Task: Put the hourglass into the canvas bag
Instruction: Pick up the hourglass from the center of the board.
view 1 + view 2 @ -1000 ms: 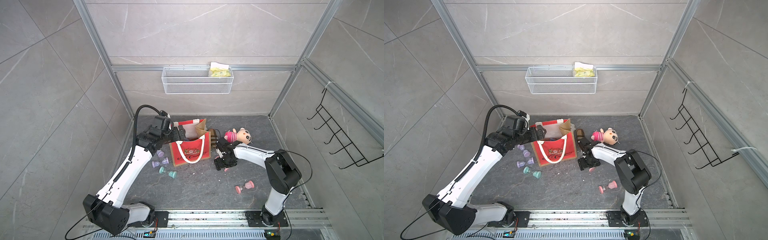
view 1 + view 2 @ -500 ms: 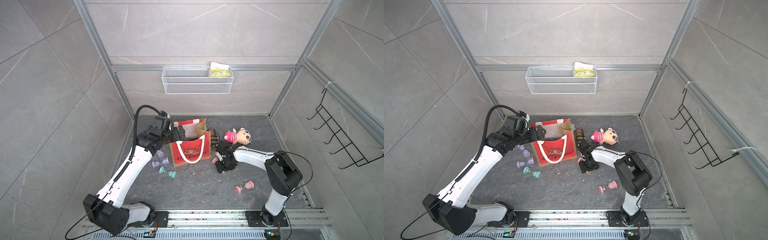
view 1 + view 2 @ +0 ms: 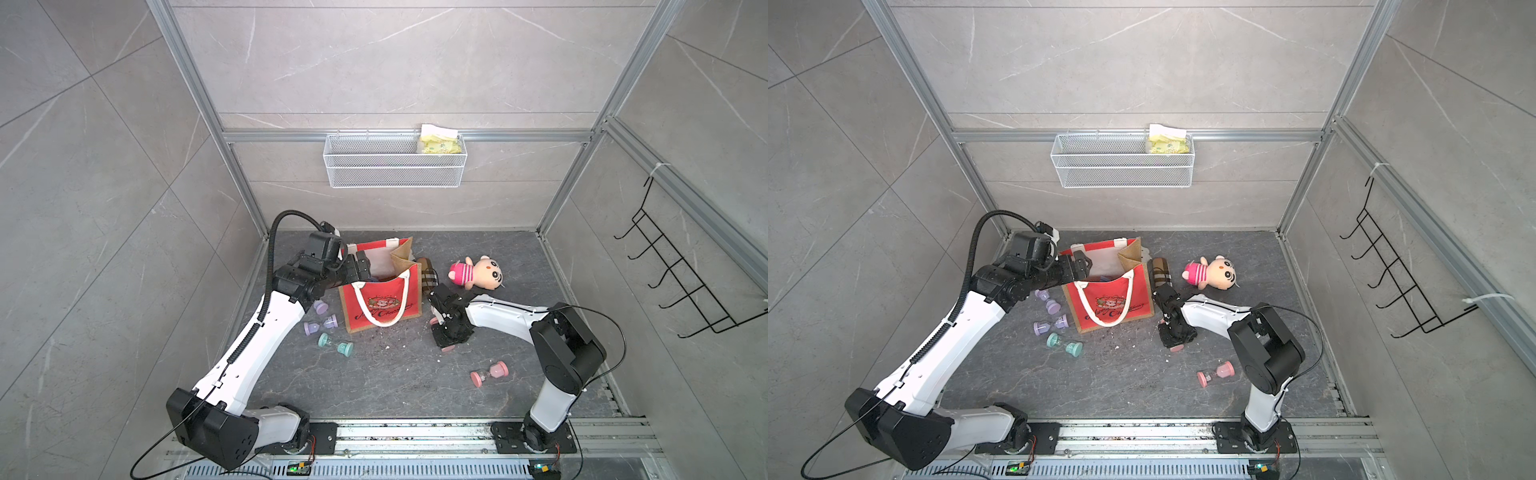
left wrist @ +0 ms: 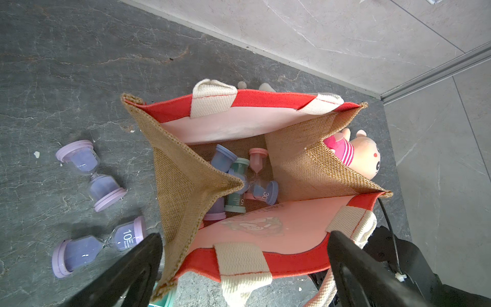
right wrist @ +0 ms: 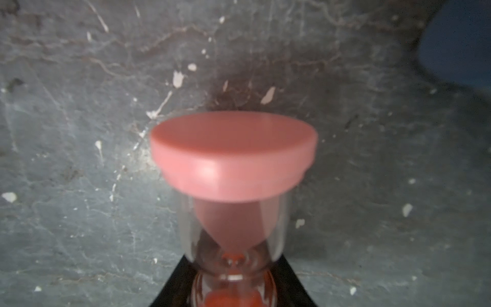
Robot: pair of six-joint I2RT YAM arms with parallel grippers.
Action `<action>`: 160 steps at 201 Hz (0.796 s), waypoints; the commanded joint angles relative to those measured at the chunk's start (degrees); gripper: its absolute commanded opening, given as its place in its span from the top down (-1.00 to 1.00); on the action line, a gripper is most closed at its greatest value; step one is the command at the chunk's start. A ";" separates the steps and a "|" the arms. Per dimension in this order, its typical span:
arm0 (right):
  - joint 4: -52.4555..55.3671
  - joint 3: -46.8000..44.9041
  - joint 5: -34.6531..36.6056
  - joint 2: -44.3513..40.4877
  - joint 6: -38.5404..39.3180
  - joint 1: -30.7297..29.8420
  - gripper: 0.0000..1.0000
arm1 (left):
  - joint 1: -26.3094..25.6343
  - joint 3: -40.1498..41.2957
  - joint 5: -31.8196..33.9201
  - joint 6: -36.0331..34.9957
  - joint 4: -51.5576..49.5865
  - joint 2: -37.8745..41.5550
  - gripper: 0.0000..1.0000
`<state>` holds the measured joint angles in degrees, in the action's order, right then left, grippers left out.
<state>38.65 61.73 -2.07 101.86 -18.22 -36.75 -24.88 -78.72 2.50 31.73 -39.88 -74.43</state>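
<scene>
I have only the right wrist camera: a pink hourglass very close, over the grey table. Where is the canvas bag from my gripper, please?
Observer: The canvas bag stands upright just beside the right gripper and its pink hourglass, on the side toward the left arm.
Operator: Is its mouth free?
Observer: It is open, yes. The left gripper, jaws wide, hangs at one rim.
Operator: Is something inside?
Observer: Several hourglasses lie on its bottom, among them a blue one and a teal one.
</scene>
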 commanded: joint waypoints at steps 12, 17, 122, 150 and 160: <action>-1.01 -1.18 -4.15 -1.66 -2.30 -0.35 0.56 | -0.10 -0.34 0.22 -0.38 0.50 1.32 -1.00; -1.16 -1.18 -4.47 -1.83 -2.65 -0.44 0.59 | -0.21 -0.46 0.18 -0.43 0.49 1.26 -0.99; -2.30 -2.71 -9.89 -15.57 -10.69 5.26 1.00 | 0.34 -2.37 2.61 -2.46 -0.03 0.37 -0.99; 1.28 1.00 -6.34 -22.50 -11.51 5.77 1.00 | 2.03 -3.81 2.21 -3.29 -0.32 -1.00 -0.99; 2.46 3.49 -5.80 -23.90 -11.55 5.73 1.00 | 2.70 -4.26 1.64 -3.53 -0.16 -1.84 -0.99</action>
<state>37.76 60.05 -9.67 83.15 -27.97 -30.85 -23.77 -79.85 4.14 30.39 -40.32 -75.00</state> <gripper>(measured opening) 0.387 0.997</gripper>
